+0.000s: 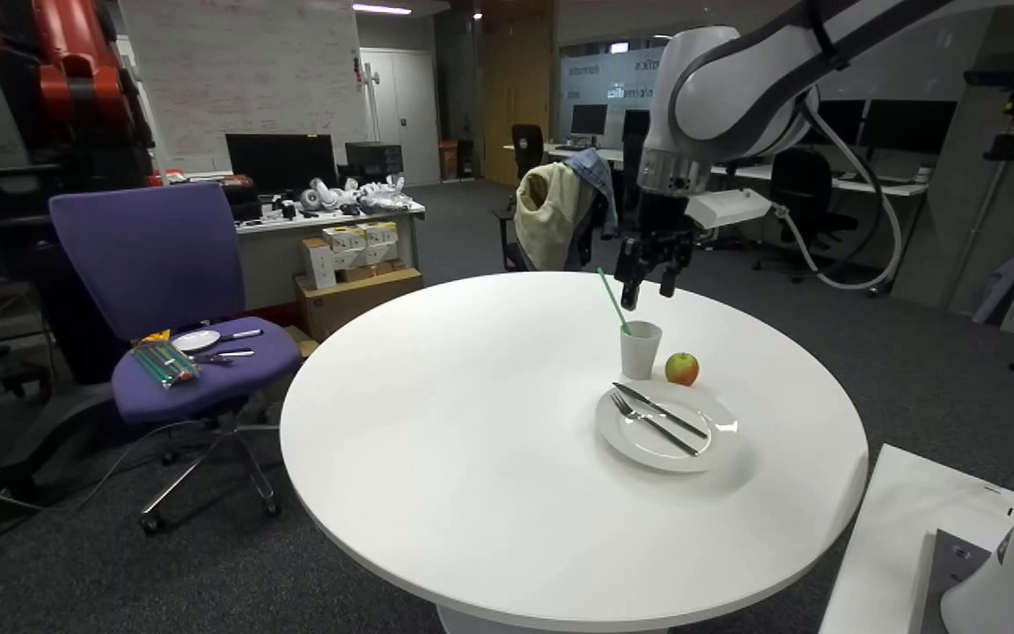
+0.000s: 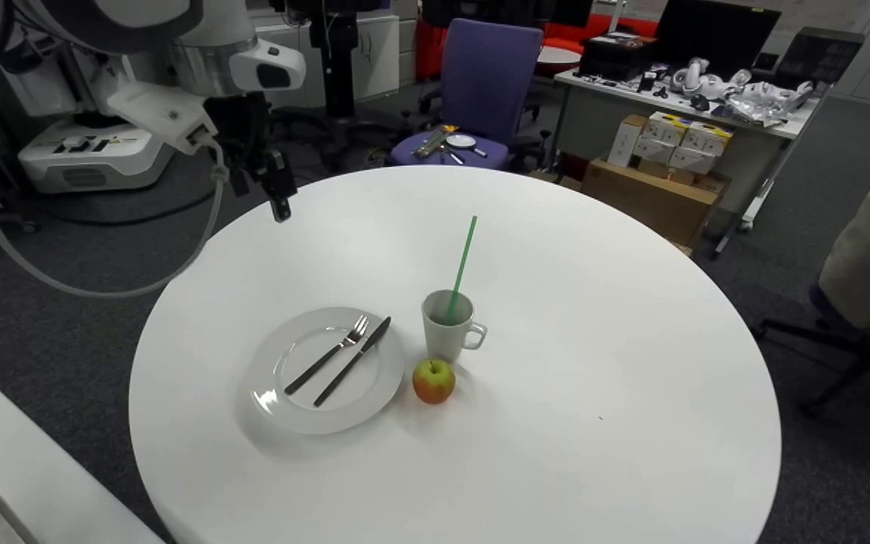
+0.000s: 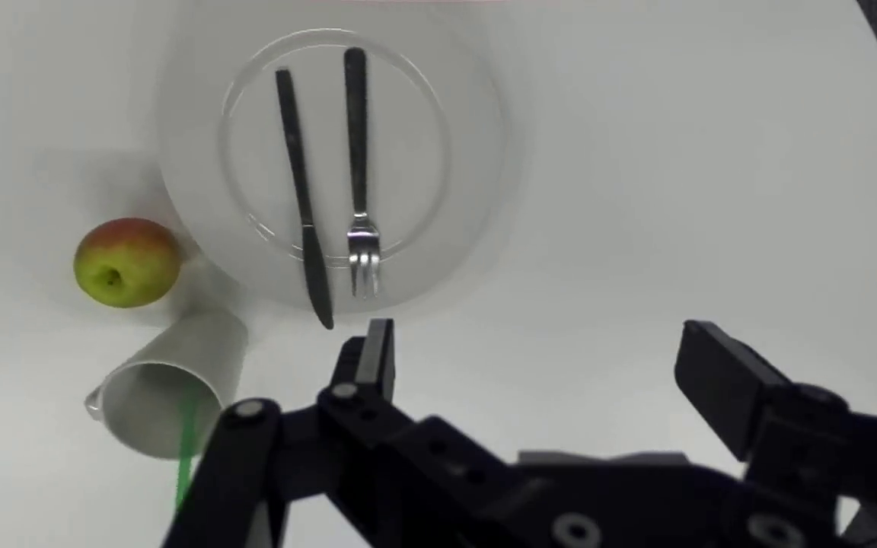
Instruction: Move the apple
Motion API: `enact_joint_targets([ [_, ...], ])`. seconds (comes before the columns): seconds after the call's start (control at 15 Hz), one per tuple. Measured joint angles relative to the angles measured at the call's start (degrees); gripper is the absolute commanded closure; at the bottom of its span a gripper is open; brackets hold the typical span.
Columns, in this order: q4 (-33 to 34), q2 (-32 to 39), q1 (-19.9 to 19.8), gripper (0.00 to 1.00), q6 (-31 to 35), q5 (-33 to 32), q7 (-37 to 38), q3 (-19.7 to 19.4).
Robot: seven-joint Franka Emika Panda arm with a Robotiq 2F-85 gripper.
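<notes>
The apple (image 1: 681, 369), small, round and yellow-green with a red blush, sits on the round white table. It lies beside the white cup (image 1: 641, 350) and the plate's rim in both exterior views (image 2: 433, 381). In the wrist view the apple (image 3: 127, 262) is at the left, above the cup (image 3: 172, 380). My gripper (image 1: 648, 289) is open and empty, raised above the table. In an exterior view the gripper (image 2: 261, 200) is at the upper left, apart from the apple. In the wrist view its spread fingers (image 3: 537, 335) have only bare table between them.
A white plate (image 2: 269, 363) holds a fork (image 2: 327, 355) and a knife (image 2: 352, 363). A green straw (image 2: 464, 257) sticks up from the cup and leans. The cup has a handle (image 2: 476, 336). The round table (image 1: 437, 423) has a purple chair (image 1: 155, 264) beyond its edge.
</notes>
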Motion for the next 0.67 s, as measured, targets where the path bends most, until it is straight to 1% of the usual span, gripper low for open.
enact_joint_targets([
  [0.2,0.55,1.53,-2.53,0.00,-0.44,0.11,-5.50,-4.33],
  [0.4,1.52,3.70,-3.47,0.00,-4.79,4.01,-13.34,-7.42],
  [0.47,1.78,4.31,-3.47,0.00,-5.79,5.15,-14.70,-7.83],
  [0.67,2.08,5.05,-3.33,0.00,-6.22,5.71,-15.14,-7.85],
])
